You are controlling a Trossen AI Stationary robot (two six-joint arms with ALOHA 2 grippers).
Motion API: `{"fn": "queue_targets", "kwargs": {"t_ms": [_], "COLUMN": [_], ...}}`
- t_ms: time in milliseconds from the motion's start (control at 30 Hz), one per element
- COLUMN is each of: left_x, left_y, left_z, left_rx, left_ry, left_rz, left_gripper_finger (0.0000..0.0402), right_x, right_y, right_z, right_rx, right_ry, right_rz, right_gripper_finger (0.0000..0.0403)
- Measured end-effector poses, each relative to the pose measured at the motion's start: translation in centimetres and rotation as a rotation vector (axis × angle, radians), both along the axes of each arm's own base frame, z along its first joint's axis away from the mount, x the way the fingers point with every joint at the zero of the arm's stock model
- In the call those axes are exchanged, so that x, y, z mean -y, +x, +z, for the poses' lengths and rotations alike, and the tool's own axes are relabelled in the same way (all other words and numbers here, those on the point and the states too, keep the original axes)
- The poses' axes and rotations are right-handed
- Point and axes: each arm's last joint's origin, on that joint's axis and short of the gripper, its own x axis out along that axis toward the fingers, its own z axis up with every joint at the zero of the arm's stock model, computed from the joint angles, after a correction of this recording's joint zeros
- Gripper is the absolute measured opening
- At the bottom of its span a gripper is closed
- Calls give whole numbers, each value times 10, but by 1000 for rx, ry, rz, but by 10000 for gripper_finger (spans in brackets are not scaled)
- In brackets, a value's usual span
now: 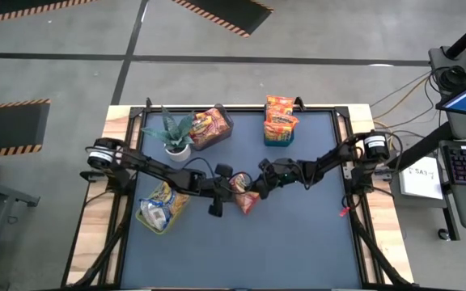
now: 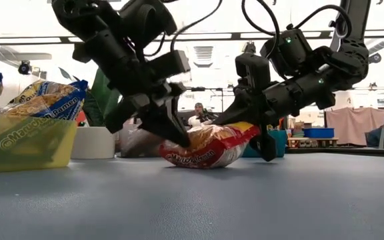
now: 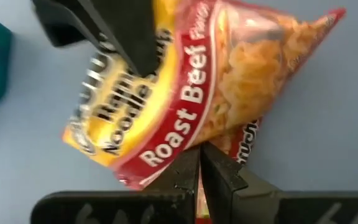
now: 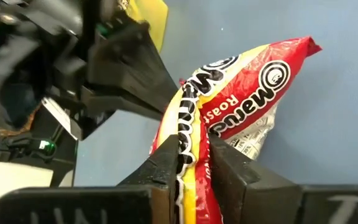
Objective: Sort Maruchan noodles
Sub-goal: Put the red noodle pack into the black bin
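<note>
A: Largest item first?

B: Table (image 1: 298, 242), blue-grey top, carrying everything. Both dark arms are reaching in to meet near its middle.

A: Containers?

B: A yellow bin (image 1: 174, 212) is sitting near the left arm with whitish and yellow packets (image 1: 156, 212) inside. A clear bin (image 1: 219, 129) at the far edge is holding orange-red packets (image 1: 206, 125), beside a potted plant (image 1: 172, 133). A blue bin (image 1: 277, 139) farther right along that edge is holding more orange packets (image 1: 280, 117).

A: The contested item?

B: One red-and-yellow Roast Beef packet (image 2: 209, 148), lying at the table's centre, its lower side touching the surface in the low view.

A: Left end effector (image 3: 199, 165)?

B: Fingers are pressing together on the edge of the Roast Beef packet; closed, gripping it.

A: Right end effector (image 4: 194, 163)?

B: Fingers are pinching the same packet's crimped seam from the opposite end; gripping it too.

A: Anything smaller?

B: A person (image 2: 199, 113) is showing far behind the table in the low view.
</note>
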Motion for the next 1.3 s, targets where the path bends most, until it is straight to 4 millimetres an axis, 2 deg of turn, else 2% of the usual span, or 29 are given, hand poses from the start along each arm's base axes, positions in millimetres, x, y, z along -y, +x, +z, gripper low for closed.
{"fn": "queue_targets", "kwargs": {"t_ms": [333,467,600,767,900,1000,1133,1300], "left_x": [-8,-11,-12,-15,-17,-19,-27,-44], "left_y": [-11,-20,-35,-60,-81,-95,-115,-135], "left_z": [45,62,83,122,145,153,153,147], "left_rx": [85,104,113,200,305,385,484,624], "left_ry": [133,149,159,155,157,169,218,314], "left_rz": [-28,-39,-48,-76,-140,-158,-154,-93], "left_gripper_finger": [0,0,0,0,0,0,0,0], "right_x": [13,14,14,17,23,30,42,70], "right_y": [-3,-4,-6,-11,-10,-8,1,18], "right_z": [6,16,28,49,72,91,119,150], "right_rx": [-2,34,62,130,201,233,260,169], "right_ry": [1,-23,-56,-123,-256,-411,-631,-894], "right_rz": [7,13,19,10,-43,-108,-203,-399], "right_gripper_finger": [58,58,57,57,57,57,57,57]}}
